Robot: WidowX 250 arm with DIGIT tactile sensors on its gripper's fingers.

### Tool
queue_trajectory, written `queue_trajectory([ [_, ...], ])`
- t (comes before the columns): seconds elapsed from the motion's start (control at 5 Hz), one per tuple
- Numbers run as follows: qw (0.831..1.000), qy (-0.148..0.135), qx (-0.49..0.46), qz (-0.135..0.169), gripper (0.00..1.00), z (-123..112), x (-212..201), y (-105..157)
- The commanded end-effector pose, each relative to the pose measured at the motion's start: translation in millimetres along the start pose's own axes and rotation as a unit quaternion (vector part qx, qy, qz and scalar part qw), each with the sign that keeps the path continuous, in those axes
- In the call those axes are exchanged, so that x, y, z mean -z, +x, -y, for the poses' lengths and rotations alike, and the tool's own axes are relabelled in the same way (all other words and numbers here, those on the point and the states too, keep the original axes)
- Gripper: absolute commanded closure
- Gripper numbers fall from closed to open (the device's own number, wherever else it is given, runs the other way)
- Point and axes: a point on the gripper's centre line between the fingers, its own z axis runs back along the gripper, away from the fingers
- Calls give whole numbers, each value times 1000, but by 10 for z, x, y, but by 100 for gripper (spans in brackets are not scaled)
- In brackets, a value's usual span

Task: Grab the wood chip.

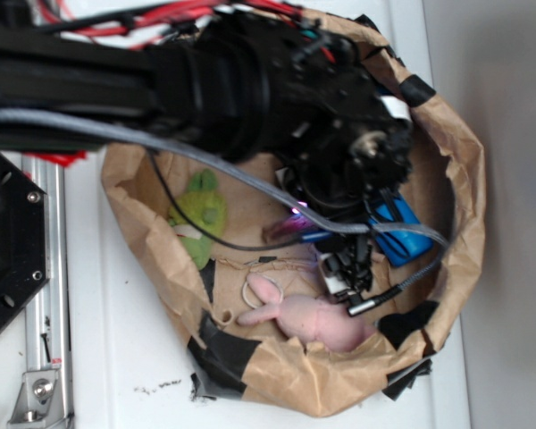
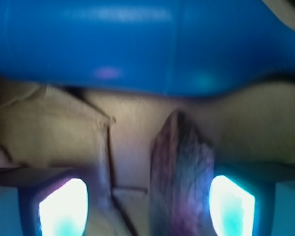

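I have the hand [image 2: 147, 201] low inside the brown paper bag [image 1: 464, 223], fingers apart. In the wrist view the two lit pads [image 2: 64, 206] stand well apart, and the wood chip [image 2: 182, 172] lies between them, much nearer the right pad than the left. It looks to rest flat on the paper floor, running lengthwise away from the camera toward the blue bottle [image 2: 137, 44], which lies across just beyond its far tip.

My worry is that off-centre sit. If I close now, I judge the right pad meets the chip first and shoves or twists it sideways rather than pinching it. Being thin and flat, it could also slip under the pads if I am not low enough. Going lower risks catching the paper fold [image 2: 105, 147] to the left, and any forward drift would nudge the bottle. From the exterior view the arm hides only part of the chip, so I cannot check height there. The pink rabbit toy [image 1: 308, 317] and green toy [image 1: 201, 210] lie clear.
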Motion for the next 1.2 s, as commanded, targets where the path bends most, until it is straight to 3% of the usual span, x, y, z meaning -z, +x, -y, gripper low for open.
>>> queue_trajectory([
  [0.0,999,24,16,-27,100,-14,68,-203],
  [0.6,1000,21,16,-10,100,-26,-91,-260],
  [1.0,998,-22,43,43,100,95,-569,-107],
])
